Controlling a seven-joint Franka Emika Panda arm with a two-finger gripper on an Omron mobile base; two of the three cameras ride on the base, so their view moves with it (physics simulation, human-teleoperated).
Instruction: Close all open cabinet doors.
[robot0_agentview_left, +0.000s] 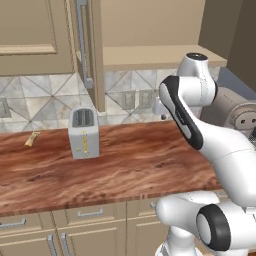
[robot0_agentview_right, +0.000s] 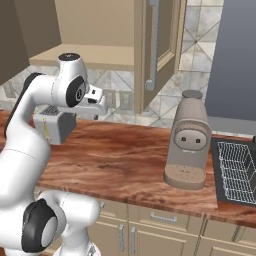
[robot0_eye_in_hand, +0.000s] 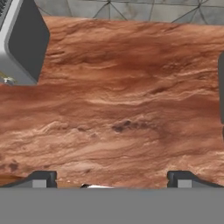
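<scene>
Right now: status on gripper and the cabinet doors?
Gripper open, empty, over bare wooden counter. Two upper cabinet doors swung open, one above toaster, untouched. Nothing in the swing path that I can see.

We see even, soft rendered light with no glare; the toaster (robot0_agentview_left: 83, 133) casts a faint shadow on the surface (robot0_agentview_left: 140, 170). The wood grain looks slightly blurred up close in the hand view.

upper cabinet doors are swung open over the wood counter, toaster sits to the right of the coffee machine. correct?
Not quite: the toaster sits left of the coffee machine, as the right base view shows. The cabinet doors do stand open over the wood counter.
</scene>
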